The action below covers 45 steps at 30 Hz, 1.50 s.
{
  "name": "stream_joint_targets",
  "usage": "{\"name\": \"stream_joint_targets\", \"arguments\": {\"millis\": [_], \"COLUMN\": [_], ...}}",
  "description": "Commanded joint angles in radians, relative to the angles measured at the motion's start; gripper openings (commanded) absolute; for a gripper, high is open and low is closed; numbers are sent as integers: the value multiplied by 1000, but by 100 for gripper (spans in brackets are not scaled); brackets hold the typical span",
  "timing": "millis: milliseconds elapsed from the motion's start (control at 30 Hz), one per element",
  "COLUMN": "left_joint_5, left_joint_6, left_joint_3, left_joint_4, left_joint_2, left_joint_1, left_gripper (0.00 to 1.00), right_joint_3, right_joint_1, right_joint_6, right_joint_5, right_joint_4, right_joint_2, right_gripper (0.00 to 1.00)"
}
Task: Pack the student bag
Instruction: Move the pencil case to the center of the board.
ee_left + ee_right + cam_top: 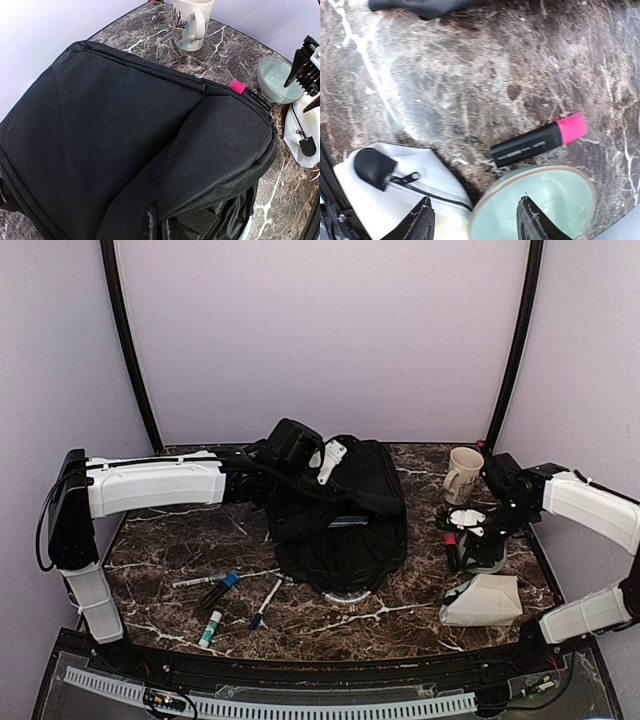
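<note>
Student bag (340, 525) lies mid counter (170, 540): black, soft, rumpled, its upper part heaped up and its back edge in view behind the left arm. Left hand (328, 465) is over the bag and closed tight, fingertips in sight, possibly pinching fabric. Right hand (477, 222) is spread, empty, above a pale bowl (545, 205) cut off by the frame. A pink-capped marker (537, 141) lies just beside the bowl.
</note>
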Motion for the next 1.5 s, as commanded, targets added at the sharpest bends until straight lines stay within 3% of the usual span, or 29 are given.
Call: {"name": "stream_joint_targets", "arguments": {"millis": [0,167,400,733,900,1000,1233,1467], "left_joint_5": [-19,-21,-32,-23,-25,-27,-31,-33], "left_joint_6": [-3,-7,-21,-26,-28,-28,-22,-20], "left_joint_3": [-8,-13,-39,-42,-43,-41,-41,-36], "left_joint_4": [41,39,56,57,56,55,53,49], "left_joint_2": [-40,-50,-79,-66,-58,-55,-42,-26], "left_joint_1": [14,13,13,13,13,14,13,13], "left_gripper": [0,0,0,0,0,0,0,0], "right_joint_3": [44,175,358,425,412,351,163,115], "right_joint_1": [5,50,59,61,80,103,148,198], "right_joint_6": [6,114,246,322,239,106,-132,-180], "right_joint_5": [67,122,144,147,4,-66,-46,24], "right_joint_4": [94,120,16,9,-60,-133,-262,-354], "right_joint_2": [28,170,403,496,421,343,216,189], "right_gripper": [57,57,56,54,53,55,61,68]}}
